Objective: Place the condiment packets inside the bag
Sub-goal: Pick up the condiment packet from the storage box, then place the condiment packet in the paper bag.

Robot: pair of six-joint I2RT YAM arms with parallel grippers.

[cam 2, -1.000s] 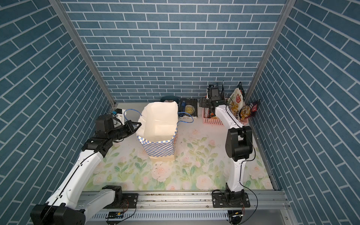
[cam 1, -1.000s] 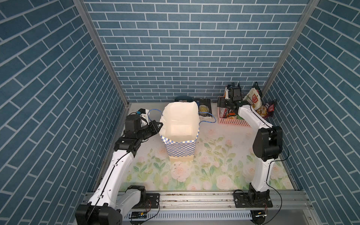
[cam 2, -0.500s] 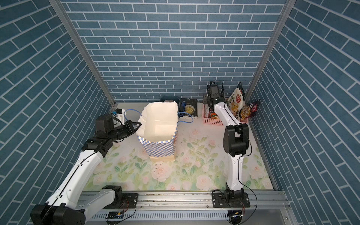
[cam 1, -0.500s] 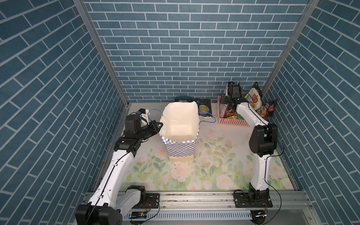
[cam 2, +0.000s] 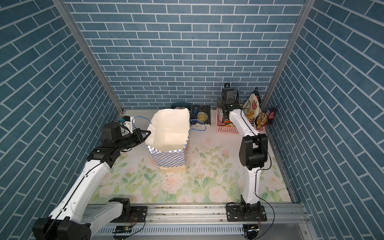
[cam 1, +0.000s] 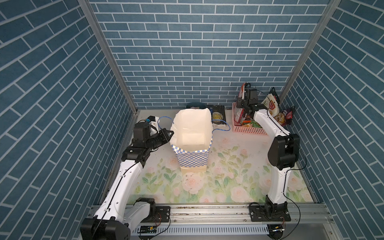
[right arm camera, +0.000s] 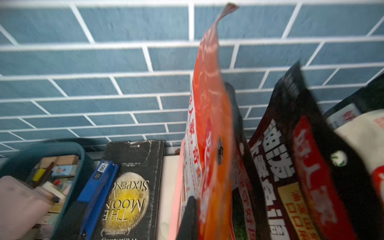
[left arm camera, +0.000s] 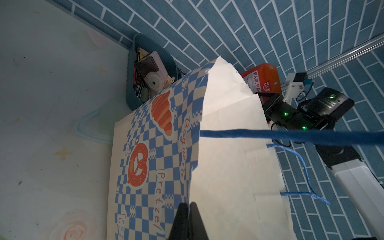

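Note:
The blue-and-white checkered bag (cam 1: pixel 194 154) (cam 2: pixel 169 156) stands open at mid-table. My left gripper (cam 1: pixel 169 133) (cam 2: pixel 146 133) (left arm camera: pixel 188 204) is shut on the bag's left rim (left arm camera: pixel 195 176), one finger outside and one inside. Several condiment packets stand in the pink basket (cam 1: pixel 250 130) (cam 2: pixel 227 130) at the back right. My right gripper (cam 1: pixel 242 104) (right arm camera: pixel 199 205) is shut on the orange packet (cam 1: pixel 239 115) (right arm camera: pixel 209 124), which stands upright at the basket's left end. Beside it are a black packet (right arm camera: pixel 286 166), a cream-white packet (cam 1: pixel 270 102) (cam 2: pixel 252 107) and a dark packet (cam 1: pixel 287 115).
A dark teal bin (cam 1: pixel 194 104) (left arm camera: pixel 133 99) (right arm camera: pixel 80 151) of small items sits behind the bag. A black book (cam 1: pixel 218 116) (right arm camera: pixel 133 187) with a blue stapler (right arm camera: pixel 97 187) lies between the bin and the basket. Brick walls close in the back and sides.
My right gripper has shut on the orange packet in the basket, and that arm has shifted slightly toward the back wall. The left arm and the bag have stayed put.

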